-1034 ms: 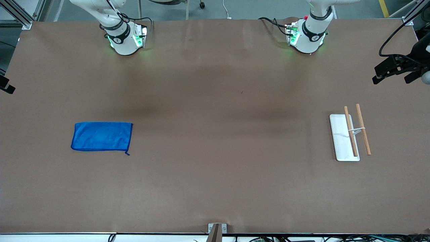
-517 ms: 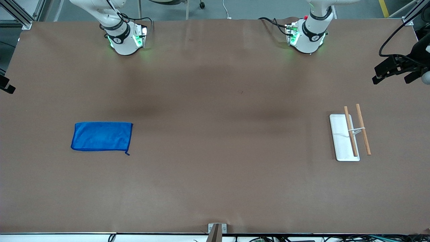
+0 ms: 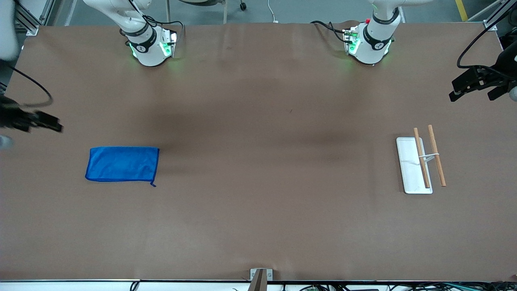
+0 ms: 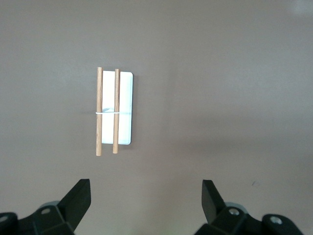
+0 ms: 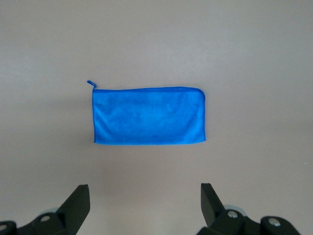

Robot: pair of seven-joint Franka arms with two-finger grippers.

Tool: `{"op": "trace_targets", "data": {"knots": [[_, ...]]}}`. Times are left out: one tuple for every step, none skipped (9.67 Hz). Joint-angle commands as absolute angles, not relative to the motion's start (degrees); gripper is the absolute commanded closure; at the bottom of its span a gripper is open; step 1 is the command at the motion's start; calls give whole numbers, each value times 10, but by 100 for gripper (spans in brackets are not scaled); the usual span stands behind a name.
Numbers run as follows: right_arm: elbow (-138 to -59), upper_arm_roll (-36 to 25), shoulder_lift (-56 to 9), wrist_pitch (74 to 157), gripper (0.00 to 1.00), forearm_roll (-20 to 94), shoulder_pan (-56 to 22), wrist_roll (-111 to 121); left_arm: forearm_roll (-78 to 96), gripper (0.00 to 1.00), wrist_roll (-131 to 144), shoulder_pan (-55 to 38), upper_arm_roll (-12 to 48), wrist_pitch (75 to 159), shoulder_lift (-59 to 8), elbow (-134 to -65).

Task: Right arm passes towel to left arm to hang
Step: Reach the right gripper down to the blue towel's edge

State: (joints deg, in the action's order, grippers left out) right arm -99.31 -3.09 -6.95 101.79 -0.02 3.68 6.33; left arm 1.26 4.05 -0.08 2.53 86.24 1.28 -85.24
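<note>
The bright blue towel [image 3: 121, 163] lies flat on the brown table toward the right arm's end, its small loop [image 3: 153, 185] at one corner. In the right wrist view the towel [image 5: 148, 116] lies ahead of my open, empty right gripper [image 5: 145, 198]. In the front view the right gripper [image 3: 50, 121] hovers over the table's edge, beside the towel and apart from it. My left gripper [image 3: 470, 96] is open and empty in the air at the left arm's end. In the left wrist view it [image 4: 145, 196] looks down on the white tray [image 4: 125, 98].
The white tray [image 3: 410, 165] with two wooden bars [image 3: 436, 155] stands toward the left arm's end. Both arm bases [image 3: 147, 48] stand along the table's edge farthest from the front camera. A metal bracket [image 3: 260, 277] sits at the nearest edge.
My right gripper has come into the front view over the table's end, closer to the towel. The left gripper has barely moved. The towel and tray have not moved.
</note>
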Motion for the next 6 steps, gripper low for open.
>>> {"op": "trace_targets", "data": {"knots": [[-1116,-26,-78,1149,0,-1,28,70,16,0,40,3,26,860,-10,-835],[-1153,-26,-102,1207,0,-1,27,74,14,0,40,-2,26,860,-17,-832],[-1186,-26,-123,1269,0,-3,24,75,21,0,46,0,27,861,-25,-832],[-1206,-26,-143,1318,0,-17,24,76,18,0,55,0,26,862,-23,-832],[-1225,-26,-167,1366,0,-31,25,76,17,0,50,-3,26,862,-22,-832],[-1248,-26,-183,1418,0,-31,25,75,21,0,43,-2,28,861,-17,-834]]}}
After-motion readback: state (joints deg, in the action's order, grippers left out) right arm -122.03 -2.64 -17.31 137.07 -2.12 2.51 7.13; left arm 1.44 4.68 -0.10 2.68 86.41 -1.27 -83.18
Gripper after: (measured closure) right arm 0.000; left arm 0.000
